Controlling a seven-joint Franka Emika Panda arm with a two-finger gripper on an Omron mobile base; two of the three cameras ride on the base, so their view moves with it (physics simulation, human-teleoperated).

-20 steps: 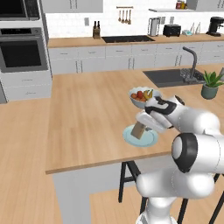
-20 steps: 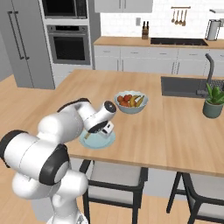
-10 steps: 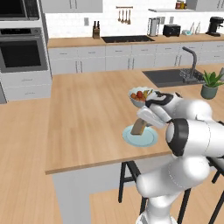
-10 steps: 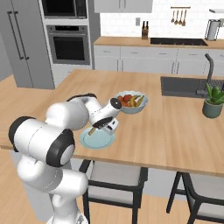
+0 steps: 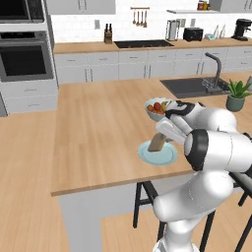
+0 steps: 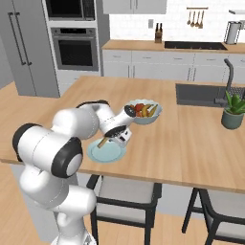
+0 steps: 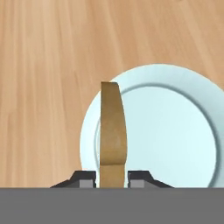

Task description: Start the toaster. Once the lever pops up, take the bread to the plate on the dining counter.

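Observation:
On the light wood dining counter [image 5: 98, 128] [image 6: 191, 139] lies the pale blue plate [image 5: 145, 156] [image 6: 114, 155] [image 7: 175, 131], near the front edge. The tan bread [image 5: 157, 141] [image 6: 102, 142] [image 7: 113, 131] stands on edge over the plate's left part, tilted, its lower edge down at the plate. My gripper [image 5: 162, 137] [image 6: 111, 139] [image 7: 112, 178] has begun to open around the slice, one dark fingertip just off each face. I cannot tell whether the bread touches the plate. The black toaster [image 5: 193, 34] sits far off on the back wall counter.
A white bowl of fruit [image 5: 156, 108] [image 6: 143, 112] stands just behind the plate, close to my wrist. A sink [image 5: 192, 86] and a potted plant [image 5: 237, 94] [image 6: 233, 111] are to the right. Dark stools [image 6: 124, 201] stand under the counter's front edge.
The arm's upper links have swung and now stand higher and farther from the cameras. The bread has stayed over the plate's left part.

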